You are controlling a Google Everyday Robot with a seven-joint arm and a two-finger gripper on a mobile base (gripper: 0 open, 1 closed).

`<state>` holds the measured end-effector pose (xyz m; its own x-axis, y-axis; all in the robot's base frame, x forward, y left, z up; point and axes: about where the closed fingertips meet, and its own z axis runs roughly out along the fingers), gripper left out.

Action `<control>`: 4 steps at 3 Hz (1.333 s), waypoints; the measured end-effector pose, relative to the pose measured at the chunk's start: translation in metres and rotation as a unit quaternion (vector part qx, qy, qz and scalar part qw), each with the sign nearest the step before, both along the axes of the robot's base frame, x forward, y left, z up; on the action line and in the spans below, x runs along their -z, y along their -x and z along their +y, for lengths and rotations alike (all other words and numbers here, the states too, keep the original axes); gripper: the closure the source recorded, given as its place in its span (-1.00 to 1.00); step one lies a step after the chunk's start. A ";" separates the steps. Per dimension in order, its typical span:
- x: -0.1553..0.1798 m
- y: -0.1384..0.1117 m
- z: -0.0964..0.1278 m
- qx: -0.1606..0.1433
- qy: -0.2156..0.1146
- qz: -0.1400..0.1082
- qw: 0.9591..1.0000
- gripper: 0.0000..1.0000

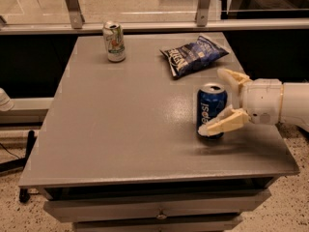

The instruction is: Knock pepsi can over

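Observation:
The pepsi can, dark blue with white lettering and a silver top, is tipping back on the right part of the grey table. My gripper reaches in from the right edge. It is open, with one cream finger in front of the can's base and the other behind its top. The can sits between the fingers. I cannot tell whether the fingers touch it.
A pale silver-white can with green marks stands at the table's far left. A dark blue chip bag lies at the far right. A glass rail with metal posts runs behind the table. A drawer sits below the front edge.

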<state>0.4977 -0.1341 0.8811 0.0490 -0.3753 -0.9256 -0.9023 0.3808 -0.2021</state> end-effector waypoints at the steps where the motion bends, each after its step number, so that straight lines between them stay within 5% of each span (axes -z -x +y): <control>1: -0.031 -0.043 0.028 0.000 -0.018 -0.027 0.999 -1.00; 3: -0.028 -0.037 0.003 -0.002 0.011 -0.020 1.000 -1.00; 4: -0.023 -0.007 -0.054 -0.006 0.049 -0.004 0.999 -1.00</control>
<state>0.5043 -0.1883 0.9041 0.0610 -0.4627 -0.8844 -0.9050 0.3480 -0.2445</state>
